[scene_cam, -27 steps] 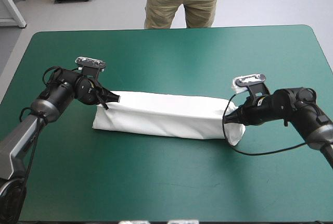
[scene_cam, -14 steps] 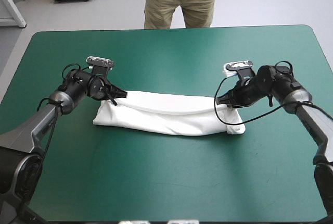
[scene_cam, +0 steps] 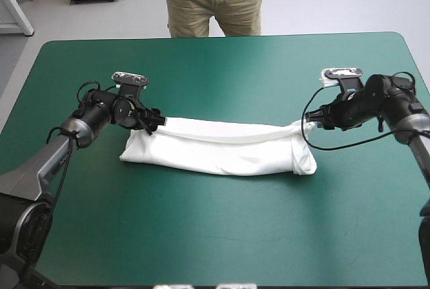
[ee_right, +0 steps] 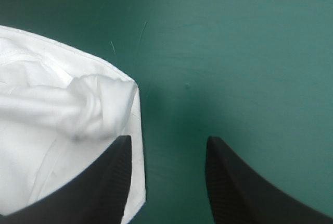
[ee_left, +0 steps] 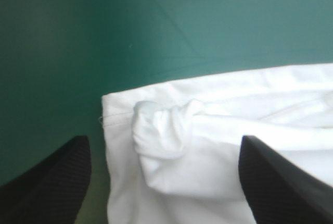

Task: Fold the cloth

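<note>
The white T-shirt (scene_cam: 215,149) lies across the middle of the table as a long folded band. At its left end my left gripper (scene_cam: 156,119) hovers low with its fingers wide apart. In the left wrist view the T-shirt (ee_left: 223,130) shows a small pinched bump between the open left gripper (ee_left: 162,143) fingers, which do not touch it. My right gripper (scene_cam: 312,121) stands at the band's right end, open. In the right wrist view the T-shirt (ee_right: 47,130) ends beside one finger, and the gap of the right gripper (ee_right: 167,140) holds almost only teal-green cover.
The teal-green cover (scene_cam: 215,235) stretches broadly in front of the T-shirt and behind it toward the table's far edge (scene_cam: 222,35). Nothing else lies on the table.
Both grippers went from shut on the T-shirt's upper edge to open, letting it drop onto the band. The right gripper swung outward to the band's right end.
</note>
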Controlling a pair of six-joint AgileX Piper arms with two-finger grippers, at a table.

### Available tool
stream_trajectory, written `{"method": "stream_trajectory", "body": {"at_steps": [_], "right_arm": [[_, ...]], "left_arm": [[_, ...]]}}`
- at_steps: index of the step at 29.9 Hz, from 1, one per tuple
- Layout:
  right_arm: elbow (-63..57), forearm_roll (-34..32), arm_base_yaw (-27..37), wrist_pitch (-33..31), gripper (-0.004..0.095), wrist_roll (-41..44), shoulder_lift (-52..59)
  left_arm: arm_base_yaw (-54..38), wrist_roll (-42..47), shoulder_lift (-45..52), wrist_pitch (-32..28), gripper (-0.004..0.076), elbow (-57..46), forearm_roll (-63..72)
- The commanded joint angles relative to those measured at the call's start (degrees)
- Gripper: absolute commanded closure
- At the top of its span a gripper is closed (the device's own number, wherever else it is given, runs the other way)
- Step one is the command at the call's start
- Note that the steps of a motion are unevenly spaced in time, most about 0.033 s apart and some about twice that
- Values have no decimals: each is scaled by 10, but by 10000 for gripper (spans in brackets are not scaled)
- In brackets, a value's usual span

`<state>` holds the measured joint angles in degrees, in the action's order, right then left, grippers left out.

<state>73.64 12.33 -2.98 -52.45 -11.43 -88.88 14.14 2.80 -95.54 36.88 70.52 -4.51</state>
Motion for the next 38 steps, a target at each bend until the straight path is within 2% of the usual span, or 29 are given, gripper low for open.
{"method": "stream_trajectory", "body": {"at_steps": [1, 4, 6, 8, 9, 10, 11, 20, 29, 34, 38], "right_arm": [[20, 0, 21, 0, 476, -9, 73], [20, 0, 32, -14, 481, -12, 125], [20, -6, 33, -23, 515, -15, 160], [20, -17, 33, -31, 621, -15, 191], [20, -19, 33, -33, 727, -15, 209], [20, -19, 33, -35, 852, -15, 225], [20, -19, 33, -35, 928, -13, 238], [19, -23, 33, -60, 925, 4, 319], [-11, -44, 38, -70, 925, 29, 319], [-65, -44, 38, -38, 924, 63, 318], [-87, -41, 38, -12, 867, 73, 311]], "left_arm": [[0, -61, 47, -12, 185, 20, 91], [6, -151, 62, -2, 260, 20, 210], [17, -221, 68, 14, 394, 20, 293], [32, -267, 71, 33, 577, 20, 358], [41, -293, 71, 40, 691, 20, 389], [51, -320, 71, 44, 726, 20, 412], [59, -335, 71, 44, 726, 20, 428], [112, -346, 47, 35, 733, 20, 467], [121, -369, -60, 18, 733, 20, 473], [121, -379, -107, 21, 733, 20, 474], [121, -380, -118, 28, 733, 20, 474]]}}
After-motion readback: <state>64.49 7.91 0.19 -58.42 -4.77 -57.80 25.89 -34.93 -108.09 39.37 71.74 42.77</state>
